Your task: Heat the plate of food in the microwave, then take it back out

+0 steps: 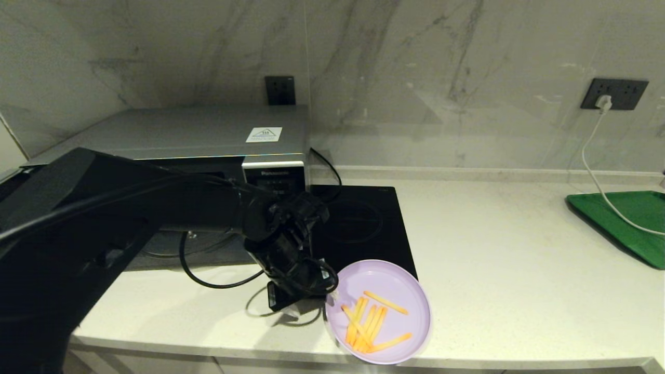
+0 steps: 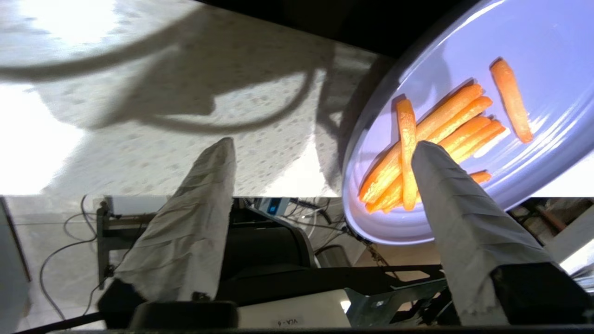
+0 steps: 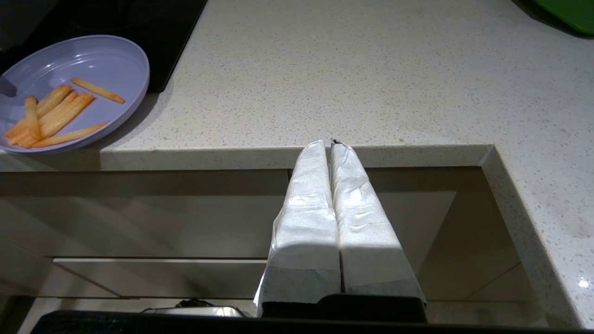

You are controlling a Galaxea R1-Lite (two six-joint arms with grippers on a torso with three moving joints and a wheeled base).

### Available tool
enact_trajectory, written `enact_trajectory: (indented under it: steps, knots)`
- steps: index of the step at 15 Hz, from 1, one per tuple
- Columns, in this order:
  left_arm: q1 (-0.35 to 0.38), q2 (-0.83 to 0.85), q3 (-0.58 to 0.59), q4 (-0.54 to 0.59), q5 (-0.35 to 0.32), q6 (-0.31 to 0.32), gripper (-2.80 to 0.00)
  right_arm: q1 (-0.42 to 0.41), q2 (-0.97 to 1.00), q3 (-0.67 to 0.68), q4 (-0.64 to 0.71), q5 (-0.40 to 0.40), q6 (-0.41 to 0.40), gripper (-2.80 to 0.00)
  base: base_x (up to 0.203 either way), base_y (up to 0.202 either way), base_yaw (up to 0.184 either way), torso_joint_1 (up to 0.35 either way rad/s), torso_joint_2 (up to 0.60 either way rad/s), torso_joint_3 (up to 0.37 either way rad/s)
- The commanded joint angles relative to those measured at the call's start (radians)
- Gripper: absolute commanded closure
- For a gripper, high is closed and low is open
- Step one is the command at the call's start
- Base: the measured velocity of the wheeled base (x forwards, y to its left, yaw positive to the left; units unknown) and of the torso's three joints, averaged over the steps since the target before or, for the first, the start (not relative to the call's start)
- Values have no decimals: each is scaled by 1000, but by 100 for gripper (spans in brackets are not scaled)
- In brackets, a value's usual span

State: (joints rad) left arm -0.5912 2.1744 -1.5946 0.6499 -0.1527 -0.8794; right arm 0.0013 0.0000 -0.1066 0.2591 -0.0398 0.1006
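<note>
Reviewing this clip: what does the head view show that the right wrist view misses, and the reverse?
Only the head view shows the microwave, the left end effector at the plate's rim, and wall sockets. Only the right wrist view shows the right end effector, shut, parked before the counter's front edge above the cabinet fronts. Both show the plate of food, the black hob, the green tray.

The round pale lilac plastic plate (image 1: 400, 275) is smooth and glossy. Beside it, the flat black glass hob (image 1: 363, 223) shines. Left of the hob, the silver-grey brushed-metal microwave (image 1: 187, 130) looks satin. The speckled pale stone counter (image 1: 493, 270) is polished. Crinkled matt cloth wraps the left gripper (image 2: 320, 171) fingers (image 2: 185, 232).
</note>
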Motion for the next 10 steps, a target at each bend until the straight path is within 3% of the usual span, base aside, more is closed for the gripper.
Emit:
enact_trajectory:
  steps: [1, 5, 6, 10]
  knots:
    - [18, -77, 46, 4, -1, -6, -280, 0, 0, -1, 2, 0, 1, 0, 0, 0, 0, 0, 0, 0]
    - [33, -197, 165, -13, -3, -7, -280, 0, 2, 0, 2, 0, 1, 0, 0, 0, 0, 0, 0, 0]
    - [34, -234, 206, -24, -4, -7, 0, 0, 2, 0, 2, 0, 1, 0, 0, 0, 0, 0, 0, 0]
    - [34, -389, 365, -49, -2, -6, 0, 0, 2, -1, 2, 0, 1, 0, 0, 0, 0, 0, 0, 0]
